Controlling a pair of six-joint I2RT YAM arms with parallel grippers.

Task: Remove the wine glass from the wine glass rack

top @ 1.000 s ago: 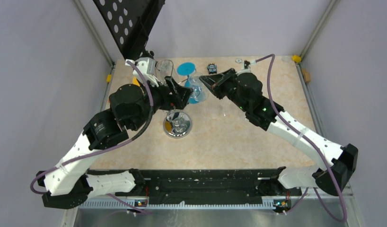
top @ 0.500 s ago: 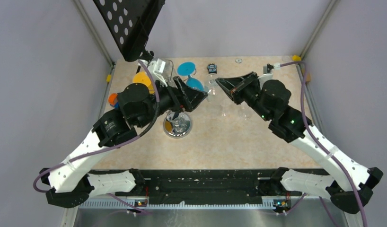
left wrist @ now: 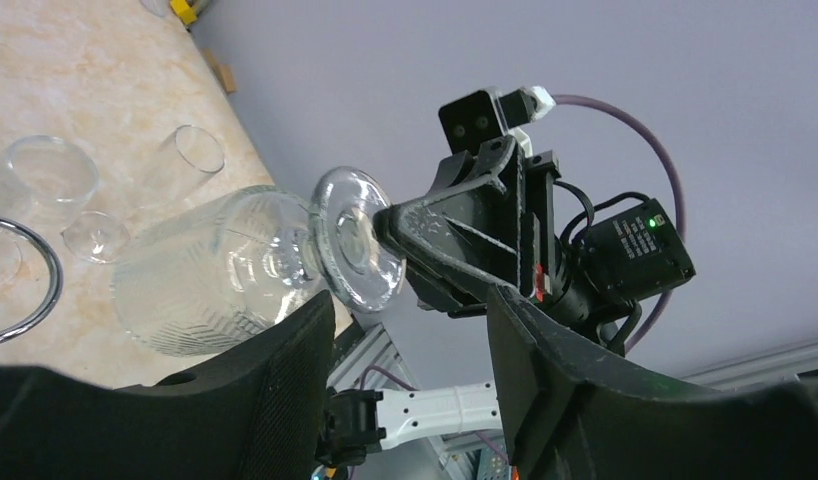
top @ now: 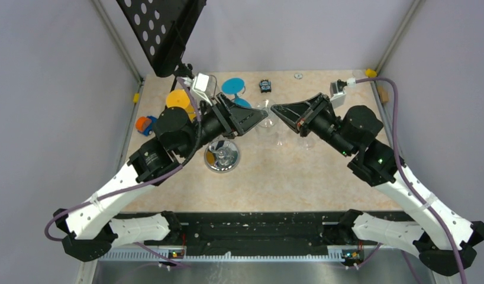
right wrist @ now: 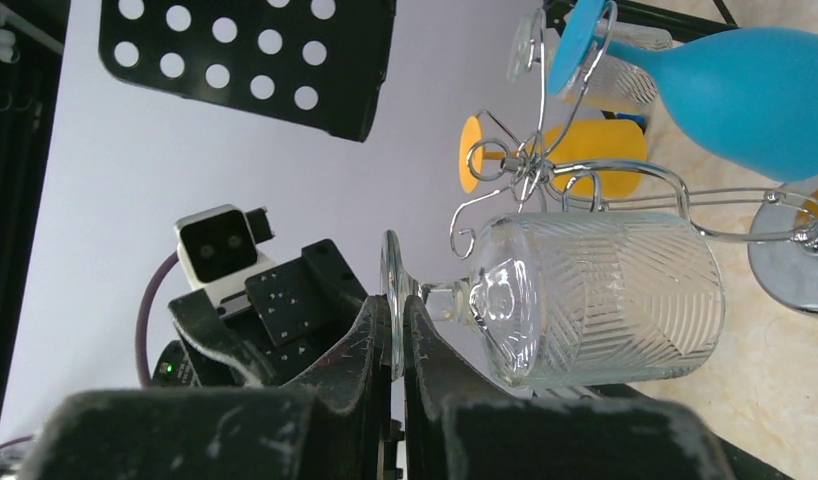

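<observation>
The right end effector (right wrist: pixel 393 322) clenches the clear wine glass (right wrist: pixel 595 290) foot beside the wine glass rack (right wrist: pixel 797 272); the left end effector (left wrist: pixel 410 305) stays released.

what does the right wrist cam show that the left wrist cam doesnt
Only the right wrist view: most of the wine glass rack, a blue glass and an orange glass among its wire arms, and the perforated black plate.
Only the left wrist view: clear glasses on the table.
Both: the clear patterned wine glass, tipped sideways, its foot held in the shut jaws of the right gripper, with the left gripper close by.
</observation>
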